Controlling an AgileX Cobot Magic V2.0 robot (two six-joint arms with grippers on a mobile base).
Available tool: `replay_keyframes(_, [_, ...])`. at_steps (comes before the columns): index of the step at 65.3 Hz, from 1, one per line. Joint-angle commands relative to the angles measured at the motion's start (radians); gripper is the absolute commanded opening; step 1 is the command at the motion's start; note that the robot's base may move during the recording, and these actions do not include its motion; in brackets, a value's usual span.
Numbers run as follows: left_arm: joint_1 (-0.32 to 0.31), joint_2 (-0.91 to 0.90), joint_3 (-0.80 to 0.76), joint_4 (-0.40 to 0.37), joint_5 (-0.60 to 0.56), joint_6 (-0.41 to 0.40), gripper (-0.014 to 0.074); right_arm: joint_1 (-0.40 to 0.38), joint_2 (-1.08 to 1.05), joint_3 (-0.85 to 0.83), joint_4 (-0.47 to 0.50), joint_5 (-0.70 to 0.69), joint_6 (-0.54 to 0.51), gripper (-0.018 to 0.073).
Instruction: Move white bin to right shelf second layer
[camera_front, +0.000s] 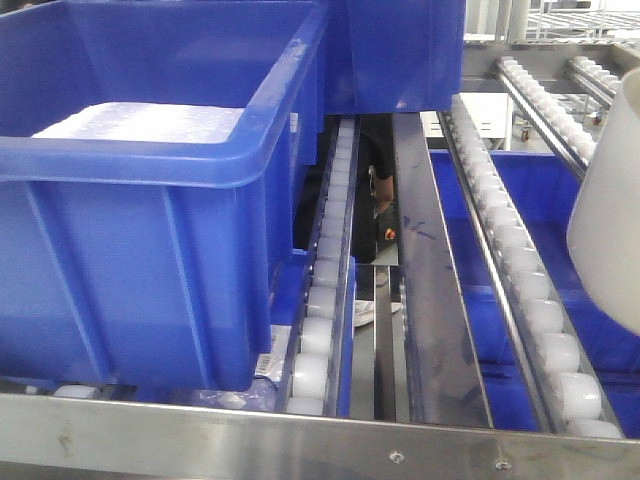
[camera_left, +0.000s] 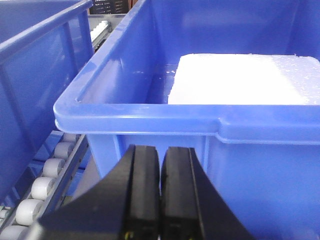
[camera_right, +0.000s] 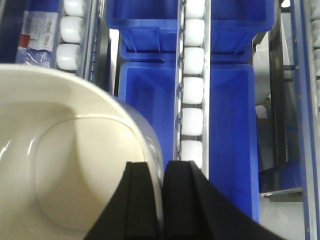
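Right wrist-mounted view puts the right gripper (camera_right: 154, 200) astride the wall of the white bin (camera_right: 65, 165): one black finger sits inside the rim, the other outside, closed down narrow on the glossy cream plastic. The tub hangs to the left of the fingers from this angle, its rounded-square mouth and smooth rounded base facing the lens, with the roller lane (camera_right: 192, 95) running straight ahead just beside it. From the front camera the same bin (camera_front: 608, 210) shows at the far right, held above the right shelf second layer (camera_front: 520, 290), over the line of small white rollers, not yet resting on them. I'd judge the coming move is a short drop, lining the tub's base up with the lanes, and the right arm is the one to do it. The left gripper (camera_left: 161, 200) has its pads pressed together on nothing, parked before a ribbed blue crate (camera_left: 150, 120) holding a white foam slab (camera_left: 240, 80)
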Motion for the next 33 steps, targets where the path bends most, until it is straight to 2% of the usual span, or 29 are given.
replay_keyframes(1, [-0.004, -0.016, 0.037, 0.000, -0.086, -0.003, 0.0085, -0.006, 0.014, -0.029, 0.019, -0.104, -0.009, 0.0056])
replay_keyframes(33, [-0.004, -0.016, 0.037, 0.000, -0.086, -0.003, 0.0085, -0.017, 0.134, -0.029, -0.015, -0.148, -0.009, 0.0056])
